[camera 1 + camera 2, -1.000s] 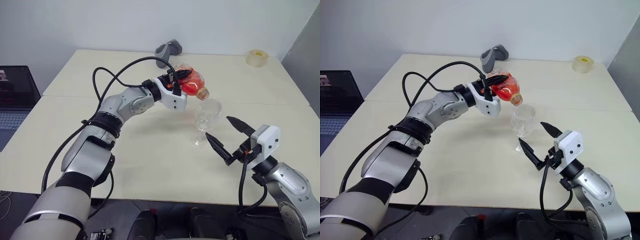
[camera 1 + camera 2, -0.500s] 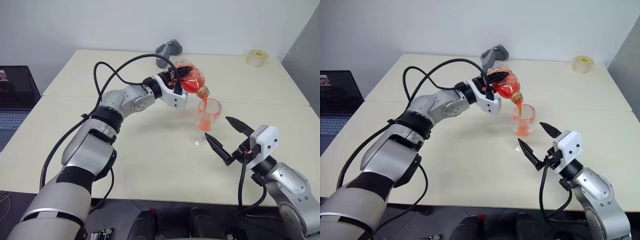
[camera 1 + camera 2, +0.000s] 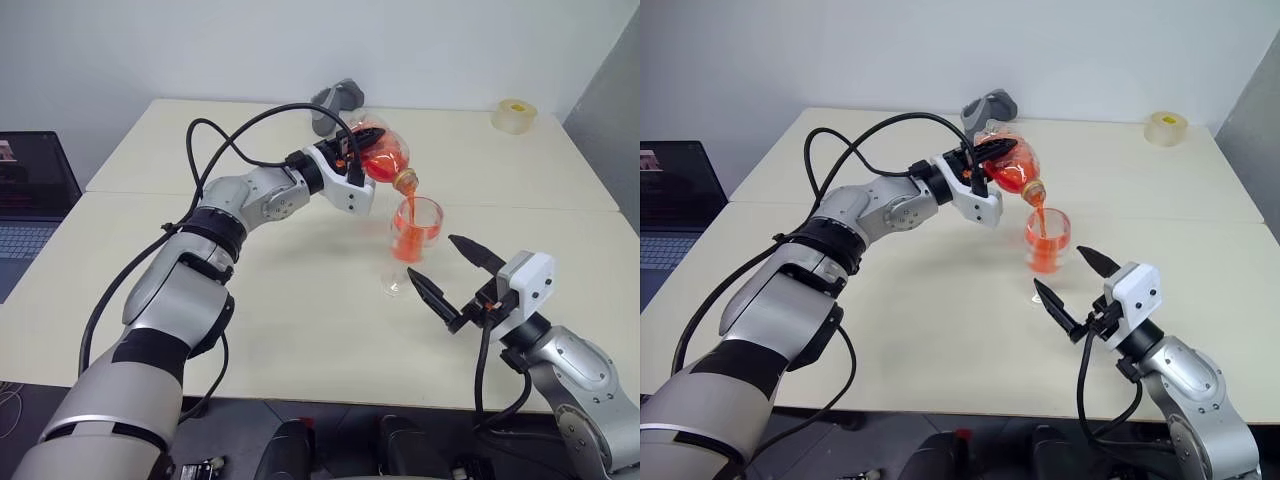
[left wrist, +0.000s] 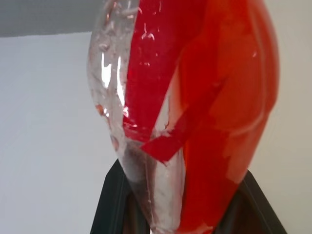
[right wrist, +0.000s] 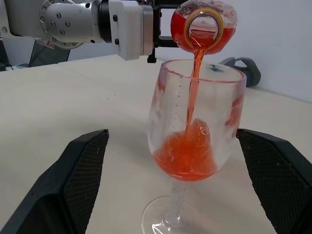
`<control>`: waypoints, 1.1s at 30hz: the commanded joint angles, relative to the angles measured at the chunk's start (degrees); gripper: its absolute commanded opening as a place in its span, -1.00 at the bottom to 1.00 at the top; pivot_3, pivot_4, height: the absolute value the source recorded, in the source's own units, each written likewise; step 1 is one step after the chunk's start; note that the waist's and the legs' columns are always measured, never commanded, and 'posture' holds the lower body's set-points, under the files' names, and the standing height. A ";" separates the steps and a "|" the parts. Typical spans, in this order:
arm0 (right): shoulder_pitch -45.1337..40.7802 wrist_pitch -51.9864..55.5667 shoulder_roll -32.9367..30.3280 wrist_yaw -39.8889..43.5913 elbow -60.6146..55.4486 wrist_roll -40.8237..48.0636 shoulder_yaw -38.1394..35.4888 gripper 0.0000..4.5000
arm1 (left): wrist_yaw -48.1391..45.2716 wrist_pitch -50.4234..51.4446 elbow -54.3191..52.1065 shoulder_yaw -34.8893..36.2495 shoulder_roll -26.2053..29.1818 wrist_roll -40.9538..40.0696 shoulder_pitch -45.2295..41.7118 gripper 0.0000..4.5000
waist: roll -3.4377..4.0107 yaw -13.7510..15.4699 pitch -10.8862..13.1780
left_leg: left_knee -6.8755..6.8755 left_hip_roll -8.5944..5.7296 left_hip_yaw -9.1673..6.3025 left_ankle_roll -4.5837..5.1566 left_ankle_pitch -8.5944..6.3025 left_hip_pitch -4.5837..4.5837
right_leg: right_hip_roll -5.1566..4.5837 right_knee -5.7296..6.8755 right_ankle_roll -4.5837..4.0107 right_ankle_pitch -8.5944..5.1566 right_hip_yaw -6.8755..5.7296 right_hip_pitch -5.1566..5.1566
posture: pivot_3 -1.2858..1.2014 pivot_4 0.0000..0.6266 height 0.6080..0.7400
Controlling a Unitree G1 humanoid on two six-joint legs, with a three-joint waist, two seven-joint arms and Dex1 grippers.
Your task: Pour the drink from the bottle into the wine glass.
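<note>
**A:** Drink (image 5: 187, 156) first — where is it?

**B:** Split between two vessels. The left gripper (image 3: 362, 150) has its fingers clamped on the body of the bottle (image 3: 385, 160), tipped neck-down past the fingertips. A thin red stream falls from its mouth into the wine glass (image 5: 195, 141), which stands on the worktop (image 3: 300, 300) right below.

**A:** And the other arm?

**B:** The right gripper (image 3: 445, 283) has its fingers spread wide, one on each side of the glass, near it but not touching.

**A:** How far along?

**B:** Mid-pour, I'd say. The bowl is roughly a third full, and plenty of red is left in the bottle. Left to do: finish pouring, then tip the bottle upright.
</note>
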 commanded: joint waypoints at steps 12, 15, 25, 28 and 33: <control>-0.05 -1.06 0.32 -0.39 -1.57 -0.22 0.02 1.00 | 1.76 -0.94 -1.06 -0.16 -0.15 -0.07 -3.13 -0.59 | 0.00 0.00 0.00 | 0.00 0.00 0.01 0.00 0.00 0.01 | 0.00 0.00 0.00 0.00 0.00 0.00 | 0.03 -0.52 1.00; -0.18 -1.27 0.59 -0.86 -1.49 -0.63 0.01 1.00 | 1.85 -1.04 -1.12 -0.22 -0.16 0.05 -3.16 -0.59 | 0.00 0.00 0.00 | 0.00 0.00 0.01 0.00 0.00 0.01 | 0.00 0.00 0.00 0.00 0.00 0.00 | 0.03 -0.52 1.00; -0.62 -0.88 1.07 -1.03 -1.57 -0.94 0.31 1.00 | 1.96 -1.42 -1.27 -0.17 -0.09 0.58 -3.21 -0.59 | 0.00 0.00 0.00 | 0.00 0.00 0.02 -0.01 0.00 0.01 | 0.00 0.01 0.00 0.00 0.00 0.00 | 0.03 -0.52 1.00; -1.11 -0.33 1.15 -1.34 -1.92 -0.98 0.65 1.00 | 1.68 -1.67 -1.25 0.12 -0.15 0.13 -3.21 -0.59 | 0.00 -0.01 0.00 | 0.00 0.00 0.02 -0.01 0.00 0.01 | 0.00 0.01 0.00 0.00 0.01 0.00 | 0.03 -0.52 1.00; -1.37 -0.30 1.00 -1.36 -1.80 -0.92 0.83 1.00 | 1.51 -1.83 -1.36 0.32 -0.22 -0.18 -3.30 -0.59 | 0.00 0.00 0.00 | 0.01 -0.01 0.02 -0.01 0.01 0.00 | -0.01 0.01 0.00 0.00 0.01 -0.01 | 0.03 -0.52 1.00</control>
